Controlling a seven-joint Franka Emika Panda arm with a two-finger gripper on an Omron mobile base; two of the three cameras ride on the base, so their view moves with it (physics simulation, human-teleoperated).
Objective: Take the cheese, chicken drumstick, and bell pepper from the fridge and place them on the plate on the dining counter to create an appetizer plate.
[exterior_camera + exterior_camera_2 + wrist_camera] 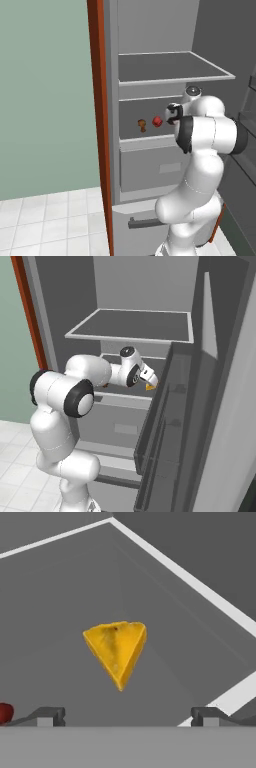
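Inside the open fridge (150,75), middle shelf: chicken drumstick (142,125) lies at the left, bell pepper (157,121) just beside it at its 3 o'clock, the two apart. Gripper (127,716) reaches in over the same shelf, fingers (47,716) spread wide, holding nothing. Cheese (117,650) lies on the shelf floor at 12 o'clock from the fingertips, untouched.
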